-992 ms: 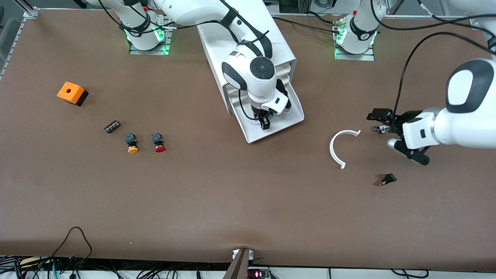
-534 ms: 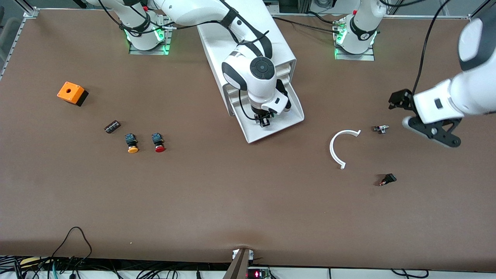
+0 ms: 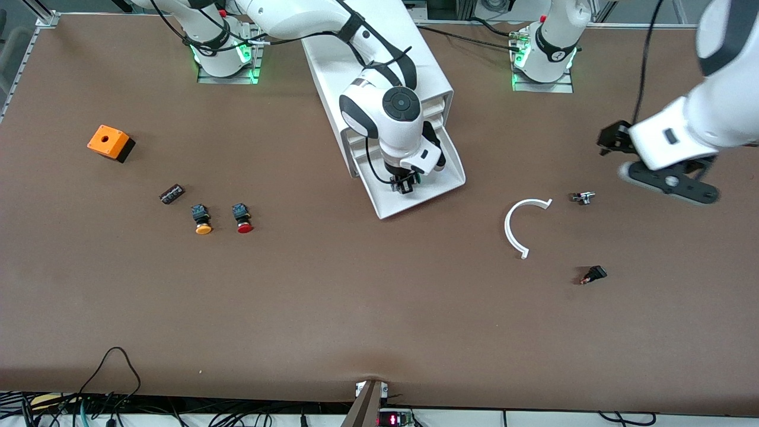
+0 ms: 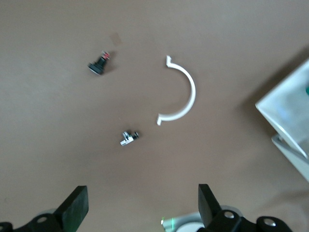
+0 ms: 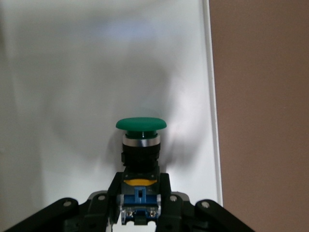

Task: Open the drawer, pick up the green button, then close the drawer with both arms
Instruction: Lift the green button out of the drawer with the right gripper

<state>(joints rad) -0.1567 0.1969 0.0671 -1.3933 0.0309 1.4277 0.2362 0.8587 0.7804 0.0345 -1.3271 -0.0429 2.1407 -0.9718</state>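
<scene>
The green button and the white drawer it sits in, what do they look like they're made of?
The green button: cap looks like smooth matte plastic, evenly coloured; beneath it a shiny silver ring, probably metal or chromed plastic; the blue-black body looks moulded plastic. The drawer: smooth white floor with soft reflections and a thin raised rim, likely plastic, though painted metal can't be ruled out.

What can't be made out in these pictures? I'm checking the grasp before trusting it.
- Front view: the button is hidden under the right hand and wrist, over the open drawer.
- Right wrist view: the button shows, but its lower body runs off the picture's edge between the fingers.
- Left wrist view: the left hand is cut off by the edge.
- Small black part: too small to identify.
</scene>
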